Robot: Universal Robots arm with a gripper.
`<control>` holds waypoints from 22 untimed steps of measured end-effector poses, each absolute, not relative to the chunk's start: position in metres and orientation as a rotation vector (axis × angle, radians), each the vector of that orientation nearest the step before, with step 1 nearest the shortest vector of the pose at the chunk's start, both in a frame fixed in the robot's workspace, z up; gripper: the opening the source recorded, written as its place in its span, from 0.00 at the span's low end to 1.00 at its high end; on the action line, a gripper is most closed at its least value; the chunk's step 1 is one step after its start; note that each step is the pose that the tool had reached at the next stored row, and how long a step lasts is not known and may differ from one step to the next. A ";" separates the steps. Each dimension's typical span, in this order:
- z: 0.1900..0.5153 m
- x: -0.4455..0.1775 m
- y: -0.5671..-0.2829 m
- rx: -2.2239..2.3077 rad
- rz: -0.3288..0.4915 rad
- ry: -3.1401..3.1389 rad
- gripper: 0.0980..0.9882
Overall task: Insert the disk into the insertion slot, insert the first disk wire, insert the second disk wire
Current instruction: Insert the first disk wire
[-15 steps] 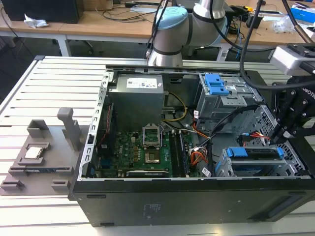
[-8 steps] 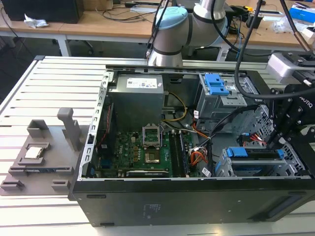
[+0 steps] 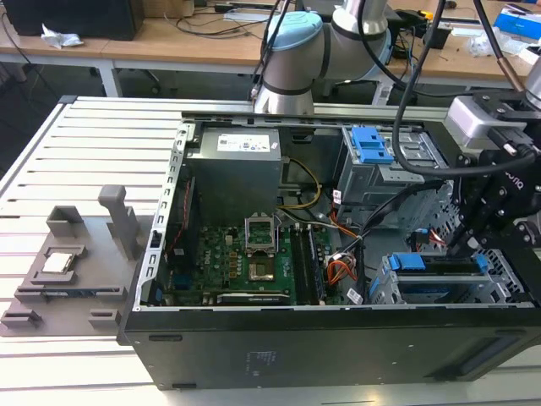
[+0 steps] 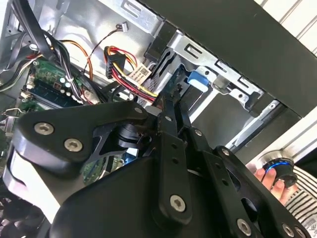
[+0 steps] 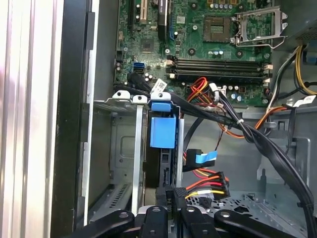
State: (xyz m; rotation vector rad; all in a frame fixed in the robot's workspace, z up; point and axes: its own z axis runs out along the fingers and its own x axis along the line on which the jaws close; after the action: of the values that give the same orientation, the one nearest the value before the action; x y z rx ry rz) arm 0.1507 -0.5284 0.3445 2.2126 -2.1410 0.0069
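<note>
Blue-framed disk [image 5: 162, 133] sits in the grey metal cage [image 5: 124, 148] at the near corner of the computer case [image 3: 279, 355], on the exterior view's right. Black gripper [image 5: 173, 196] hangs just beside the disk's end. Its fingers are pinched close on the end of a red-yellow-black wire bundle [image 5: 208, 181]; I cannot tell whether that end touches the disk.

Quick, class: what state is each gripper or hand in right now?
Gripper: shut on the wire, at its plug end.
Hand: resting on a knob.
</note>
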 end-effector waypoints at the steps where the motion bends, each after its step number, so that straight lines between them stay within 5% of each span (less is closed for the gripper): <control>1: 0.344 0.151 -0.529 2.212 0.007 -2.141 0.08; 22: 0.339 0.153 -0.529 2.175 0.003 -2.180 0.08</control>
State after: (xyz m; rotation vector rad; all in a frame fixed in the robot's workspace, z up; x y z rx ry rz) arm 0.1534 -0.5291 0.3393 2.1749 -2.1804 0.0029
